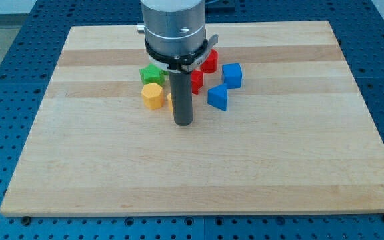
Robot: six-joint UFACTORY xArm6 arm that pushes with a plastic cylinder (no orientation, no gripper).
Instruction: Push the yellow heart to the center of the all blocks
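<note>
My tip (183, 123) rests on the wooden board (199, 173), just below the cluster of blocks. A yellow block, only a sliver (170, 101) showing, sits right behind the rod at its left; its shape is hidden. A yellow hexagonal block (152, 96) lies to the left of the rod. A green block (151, 74) sits above it. A red block (197, 81) is just right of the rod, and another red block (210, 61) is above that. A blue cube (232, 75) and a blue wedge-like block (218, 97) lie to the right.
The arm's grey cylindrical body (175, 27) hangs over the top of the cluster and hides what is behind it. The board sits on a blue perforated table (5, 80).
</note>
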